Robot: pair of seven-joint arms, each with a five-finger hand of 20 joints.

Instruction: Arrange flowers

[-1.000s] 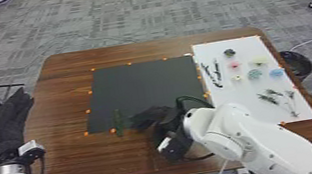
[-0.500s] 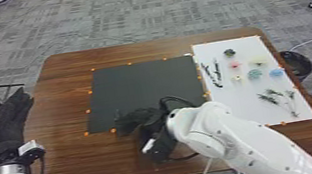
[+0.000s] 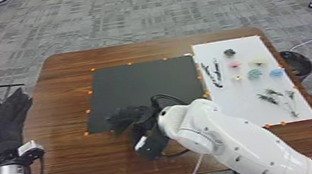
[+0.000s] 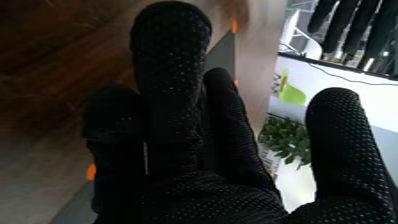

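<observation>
The right hand point(image 3: 128, 118), fingers straight and thumb set wide, is over the black mat point(image 3: 141, 84), with green sprigs point(image 3: 268, 99) on the white board point(image 3: 234, 94) to its right, where a spread-fingered grasp could disturb closely laid stems.

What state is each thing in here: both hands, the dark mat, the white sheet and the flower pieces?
Left hand, open, fingers straight
Right hand, open, thumb apart from fingers
Dark mat, laid flat
White sheet, laid flat
Blue flower, loose on the sheet
Green sprigs, lying loose, not arranged upright
</observation>
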